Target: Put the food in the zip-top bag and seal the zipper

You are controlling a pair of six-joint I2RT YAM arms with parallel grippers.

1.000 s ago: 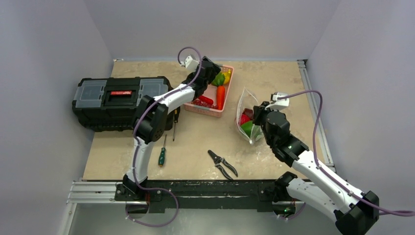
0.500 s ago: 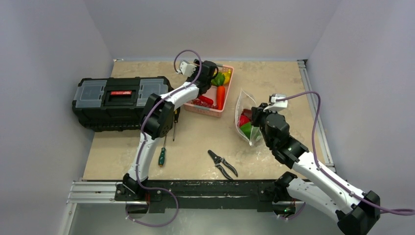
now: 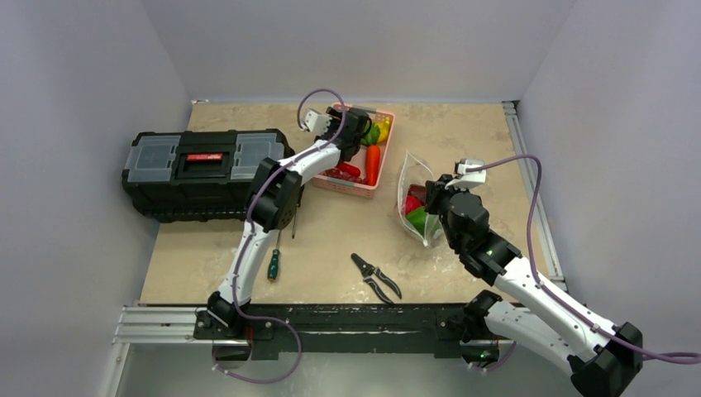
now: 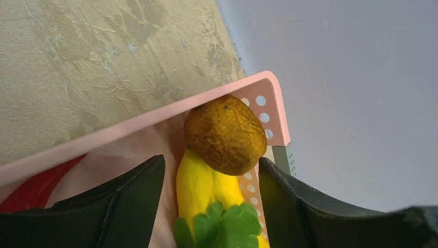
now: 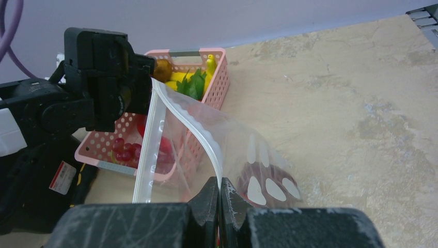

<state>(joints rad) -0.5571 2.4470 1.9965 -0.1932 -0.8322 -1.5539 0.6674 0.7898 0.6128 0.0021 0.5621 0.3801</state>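
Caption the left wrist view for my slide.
Left arm's open jaws flank a yellow banana, a brown fruit just beyond, in the pink basket's corner.

The left arm (image 3: 277, 186) has stretched farther out. Its elbow has swung right and away from the base, and the forearm now lies straighter toward the pink basket (image 3: 347, 188). The left gripper (image 3: 360, 131) has come down at the basket's far left corner, and its fingers have drawn somewhat closer together. The right gripper (image 3: 432, 185) has barely moved, still holding the rim of the zip-top bag (image 3: 411, 169), so the bag's mouth gapes about as wide as before.
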